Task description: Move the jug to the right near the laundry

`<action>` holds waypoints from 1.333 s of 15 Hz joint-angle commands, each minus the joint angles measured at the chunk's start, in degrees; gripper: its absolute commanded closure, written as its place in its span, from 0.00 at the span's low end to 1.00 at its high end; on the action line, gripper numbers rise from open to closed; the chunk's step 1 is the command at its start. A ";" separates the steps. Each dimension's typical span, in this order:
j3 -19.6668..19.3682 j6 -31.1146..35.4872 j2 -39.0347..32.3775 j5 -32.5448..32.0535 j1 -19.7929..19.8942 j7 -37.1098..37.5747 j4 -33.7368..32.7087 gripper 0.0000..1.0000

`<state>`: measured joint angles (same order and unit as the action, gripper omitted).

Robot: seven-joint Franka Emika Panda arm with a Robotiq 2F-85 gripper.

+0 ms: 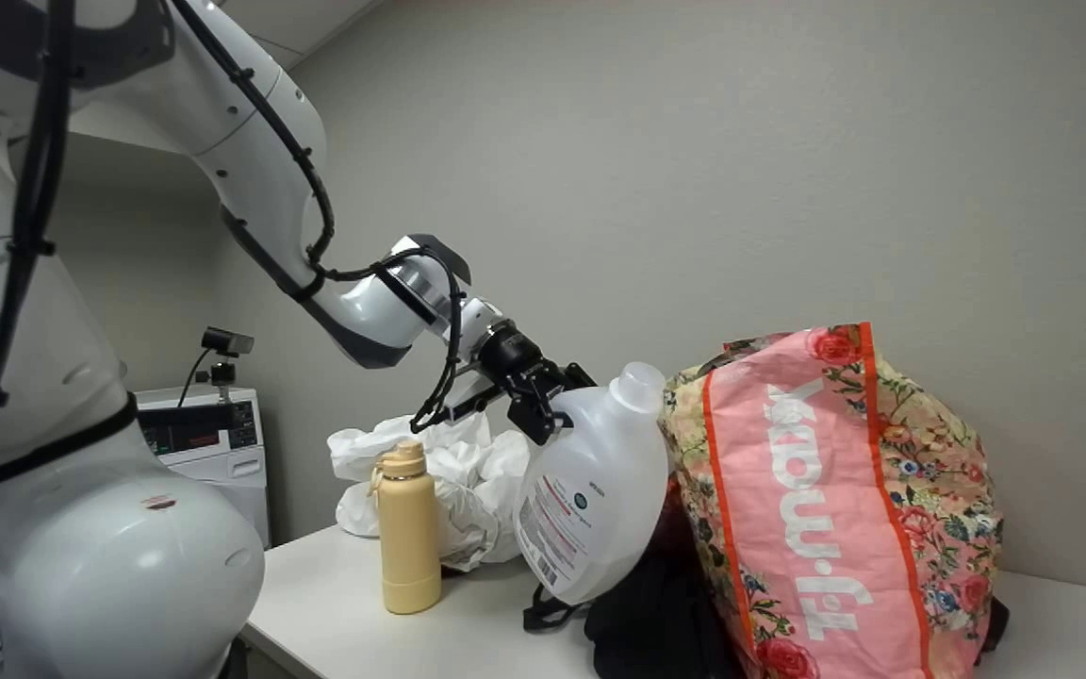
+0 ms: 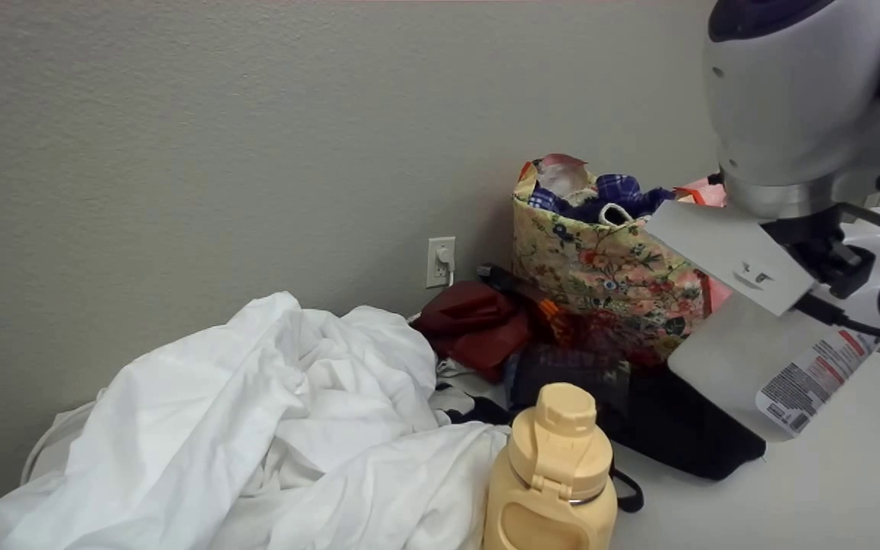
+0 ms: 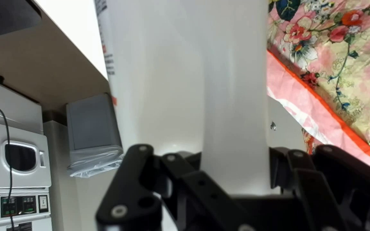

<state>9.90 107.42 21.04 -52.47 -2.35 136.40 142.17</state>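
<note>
The large white translucent jug (image 1: 590,514) hangs tilted, its base a little above the table, as both exterior views (image 2: 745,367) show. My gripper (image 1: 557,404) is shut on the jug's handle, which stands between the two black fingers (image 3: 236,157) in the wrist view. The jug's body (image 3: 159,80) fills the middle of that view. The laundry is a pink floral bag (image 1: 816,509) standing close beside the jug. It also shows in the other views (image 2: 608,267) (image 3: 342,77), with clothes at its top. Dark garments (image 1: 651,613) lie below and beside the jug.
A tan bottle (image 1: 409,542) stands on the white table (image 1: 496,627), away from the jug on the side opposite the bag. White crumpled cloth (image 2: 295,428) lies behind and beside it. Dark red fabric (image 2: 470,321) lies by the bag. A wall is behind everything.
</note>
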 commanded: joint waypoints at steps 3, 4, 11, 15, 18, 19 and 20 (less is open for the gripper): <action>-0.90 0.48 -6.64 -7.89 1.31 10.23 -1.83 0.99; -1.41 0.39 -9.08 -10.40 1.61 13.15 -2.73 0.99; -4.99 -2.94 -16.72 -22.48 6.77 13.24 -15.62 0.99; -9.29 -5.15 -21.73 -25.34 7.19 12.40 -23.19 0.99; -11.79 -7.09 -26.75 -27.23 7.65 12.46 -28.69 0.99; -12.53 -7.76 -28.57 -27.85 7.76 12.46 -30.56 0.99; -13.31 -8.56 -30.61 -28.38 7.87 12.38 -32.66 0.99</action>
<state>-1.65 102.78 -3.89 -77.48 5.49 148.81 118.01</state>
